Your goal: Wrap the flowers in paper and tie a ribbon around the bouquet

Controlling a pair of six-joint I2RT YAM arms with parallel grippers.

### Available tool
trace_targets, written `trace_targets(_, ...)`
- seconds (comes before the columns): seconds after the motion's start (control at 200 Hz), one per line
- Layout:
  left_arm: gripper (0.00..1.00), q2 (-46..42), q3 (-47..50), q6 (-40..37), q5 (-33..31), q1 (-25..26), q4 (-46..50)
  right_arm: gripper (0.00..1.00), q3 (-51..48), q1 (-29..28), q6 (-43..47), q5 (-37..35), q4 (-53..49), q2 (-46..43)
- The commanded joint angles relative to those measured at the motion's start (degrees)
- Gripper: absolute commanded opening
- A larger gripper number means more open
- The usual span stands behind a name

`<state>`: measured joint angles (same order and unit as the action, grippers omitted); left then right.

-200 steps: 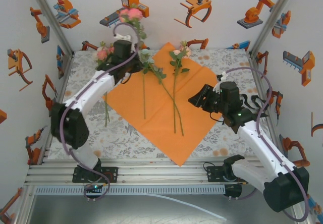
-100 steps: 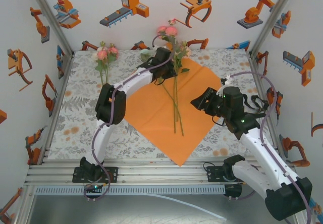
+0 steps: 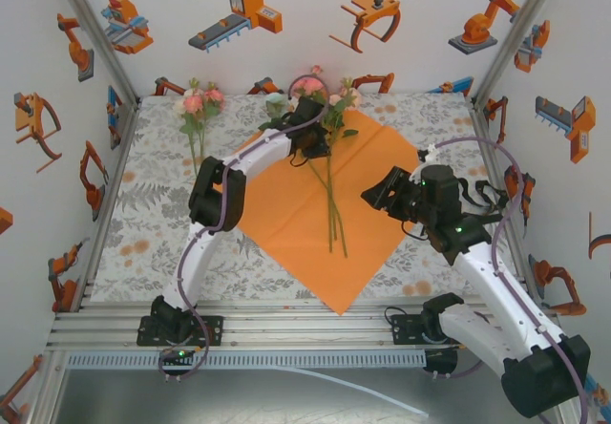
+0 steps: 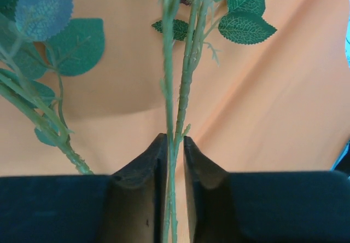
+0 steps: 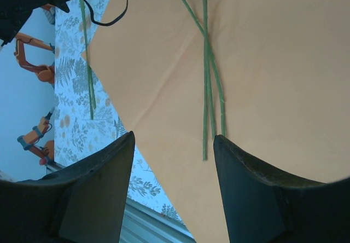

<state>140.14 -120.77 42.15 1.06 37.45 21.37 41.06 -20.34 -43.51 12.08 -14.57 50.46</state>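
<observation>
Left end effector [image 4: 175, 140] is opening around stems of the flowers [image 3: 330, 195] on the paper [image 3: 286, 209] near the table's far edge; stems seem light, bendy: grip those, not blooms. Right end effector [image 5: 174, 138] gapes wide.

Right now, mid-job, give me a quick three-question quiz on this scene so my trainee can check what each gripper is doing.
1. True or false: the right gripper is shut on the paper.
2. What is the left gripper opening around? A) a black ribbon B) flower stems C) a corner of the sheet
3. Fill the gap: a spare bunch lies on the tablecloth at the far ____ side of the table.
Key: 1 false, it is open above the paper; 2 B; 3 left.
</observation>
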Motion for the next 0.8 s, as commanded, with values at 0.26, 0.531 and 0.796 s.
trace_targets(0.26,0.34,-25.0,12.7,-15.3,-9.8,-7.6,2.7,0.57,0.2,-0.3,0.8,-0.6,0.5,0.6)
trace_targets(0.531,0.31,-35.6,31.9,-25.1,-12.6,-27.5,0.6,0.59,-2.4,-0.3,0.5,3.3,7.2,1.4)
trace_targets(0.796,0.31,-22.8,22.4,-29.9,-13.3,-31.5,6.4,0.62,-2.5,-0.5,1.5,3.7,5.7,1.6)
